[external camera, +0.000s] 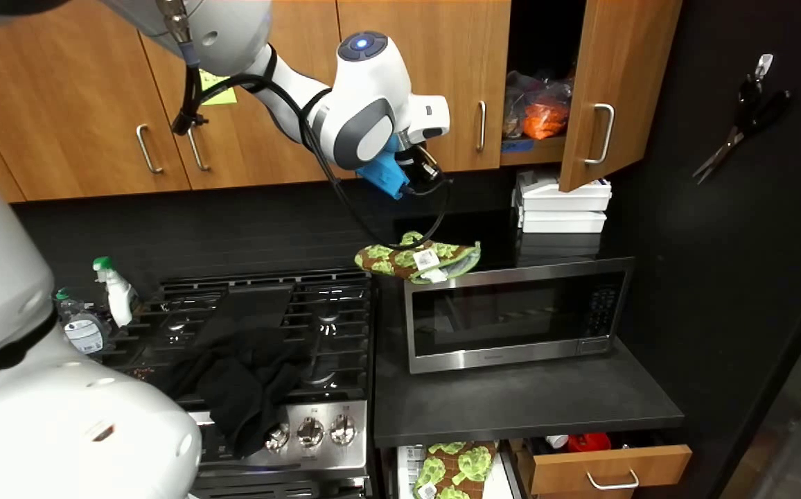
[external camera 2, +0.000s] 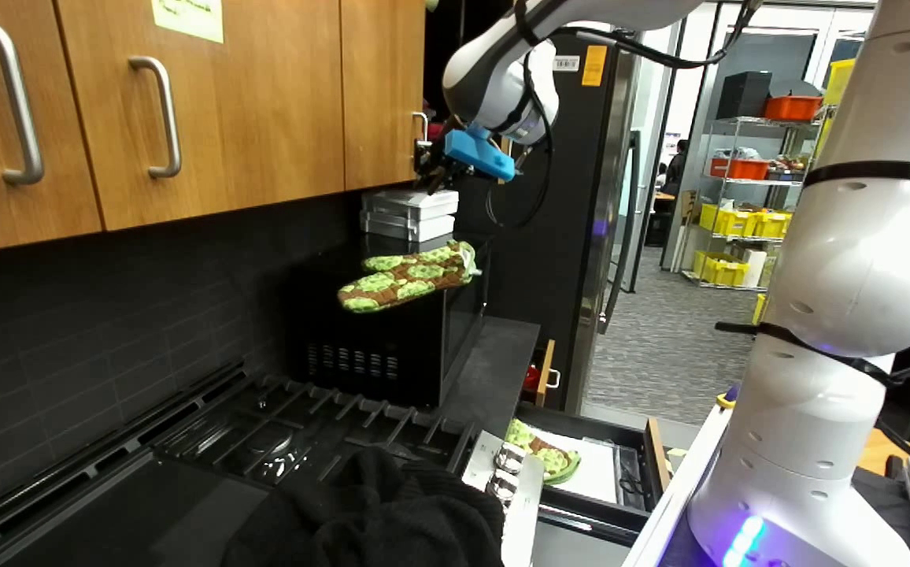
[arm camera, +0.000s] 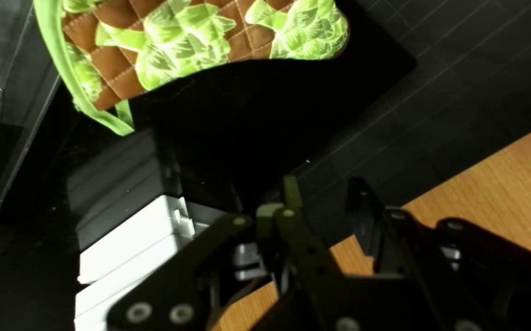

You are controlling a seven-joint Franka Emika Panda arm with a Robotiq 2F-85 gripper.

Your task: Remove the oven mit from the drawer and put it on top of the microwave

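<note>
Brown wooden cupboards (external camera: 255, 152) hang on a black wall (external camera: 255, 229), and one cupboard door (external camera: 622, 83) stands wide, with plastic bags (external camera: 539, 111) inside. Below, a black stove (external camera: 248, 305) sits next to a dark gray counter (external camera: 525, 409). On the counter is the silver and black microwave (external camera: 511, 319). The oven mitt (external camera 2: 408, 279), brown with big green pictures, lies on top of the microwave, at the front corner by the stove, and its cuff pokes out a bit past the front edge. White boxes (external camera: 563, 208) are stacked on the microwave too, farther back and apart from the mitt. High up over the microwave is the robot's gripper (arm camera: 324, 197), not touching the mitt. In the wrist view its two fingers stand apart, and dark wall shows through the gap. Down low, the drawer (external camera 2: 658, 458) is pulled out, and a second mitt (external camera 2: 549, 455) with the same pattern lies in it. Just beside it, another drawer (external camera: 612, 464) is pulled out too, with a red thing (external camera: 589, 442) in it. Black cloth (external camera: 241, 388) sits in a heap on the stove and droops over its front, by the shiny knobs (external camera: 310, 433). Scissors (external camera: 738, 135) hang from a hook (external camera: 763, 66).
</note>
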